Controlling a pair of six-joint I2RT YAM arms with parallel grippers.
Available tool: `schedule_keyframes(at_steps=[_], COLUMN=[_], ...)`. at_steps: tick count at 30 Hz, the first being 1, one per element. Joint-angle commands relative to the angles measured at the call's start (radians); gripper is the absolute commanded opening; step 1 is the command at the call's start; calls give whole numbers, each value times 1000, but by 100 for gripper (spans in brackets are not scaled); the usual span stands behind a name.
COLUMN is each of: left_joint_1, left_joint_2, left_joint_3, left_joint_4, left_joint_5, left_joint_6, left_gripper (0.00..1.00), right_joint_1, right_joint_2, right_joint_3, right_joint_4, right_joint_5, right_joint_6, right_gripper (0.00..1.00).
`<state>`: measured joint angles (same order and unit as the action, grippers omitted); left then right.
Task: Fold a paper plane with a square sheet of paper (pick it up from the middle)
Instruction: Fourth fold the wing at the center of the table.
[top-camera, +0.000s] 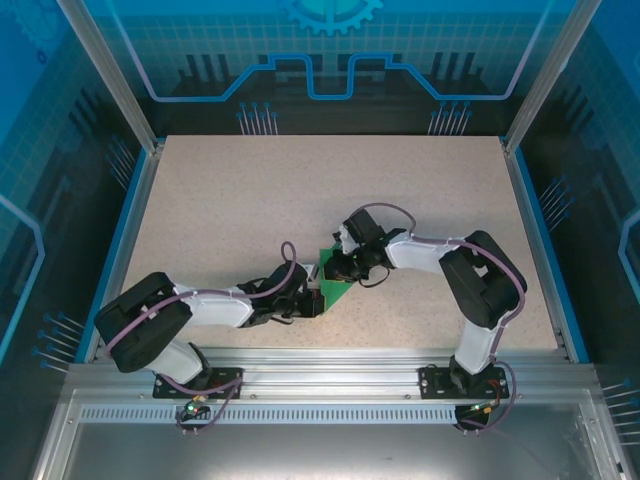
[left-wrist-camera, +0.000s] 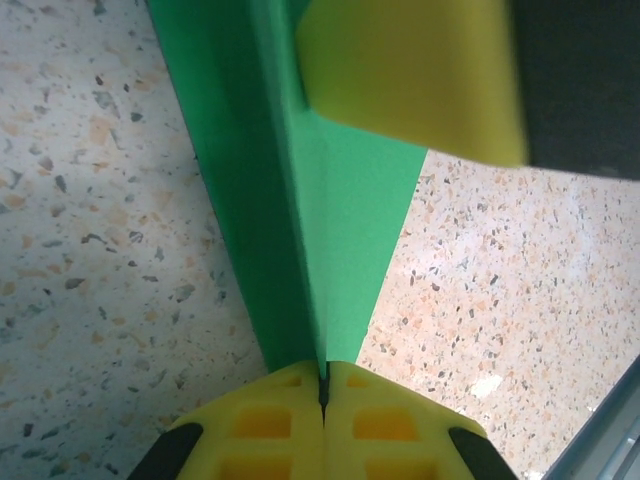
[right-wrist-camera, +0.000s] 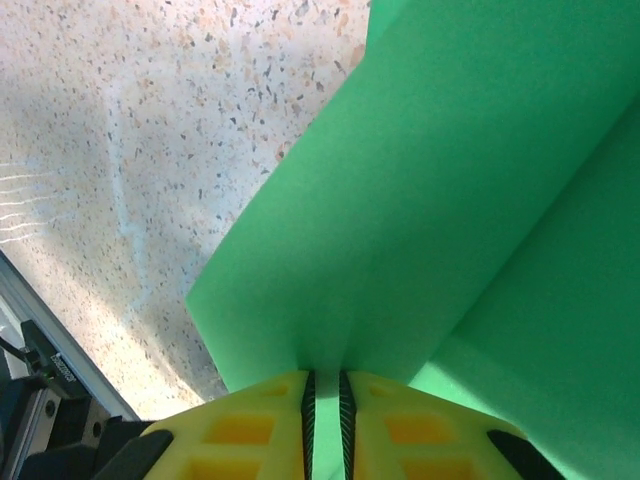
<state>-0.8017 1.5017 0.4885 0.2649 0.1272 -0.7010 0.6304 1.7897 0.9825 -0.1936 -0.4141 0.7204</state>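
One green sheet of paper (top-camera: 338, 292). Two tools, the left tool (top-camera: 312, 300) and the right tool (top-camera: 334, 268), one at each side of it. One speckled worktop (top-camera: 230, 210).

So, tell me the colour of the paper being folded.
Plain bright green, no markings. The paper shows best in the right wrist view.

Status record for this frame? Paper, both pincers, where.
paper: green sheet, partly folded, crease visible in the left wrist view
left pincer: shut on the sheet's folded edge
right pincer: opening at the sheet
where: near-centre of the table, between the two arms
plane: not finished yet
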Motion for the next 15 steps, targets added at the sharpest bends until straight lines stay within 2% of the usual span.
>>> schedule_keyframes(at_steps=[1,7,15], left_joint_1=[28,44,57], left_joint_2=[22,35,29], left_joint_3=[-14,-16,-31], left_joint_4=[36,48,50], left_joint_5=[72,106,106], left_joint_6=[6,6,-4], left_gripper=[0,0,0], right_joint_1=[5,6,12], right_joint_2=[-76,-113,-34], right_joint_3=[-31,-53,-14], right_joint_4=[-8,30,65], right_joint_5=[1,-42,-75], right_joint_6=[-11,-6,4], right_gripper=[18,19,19])
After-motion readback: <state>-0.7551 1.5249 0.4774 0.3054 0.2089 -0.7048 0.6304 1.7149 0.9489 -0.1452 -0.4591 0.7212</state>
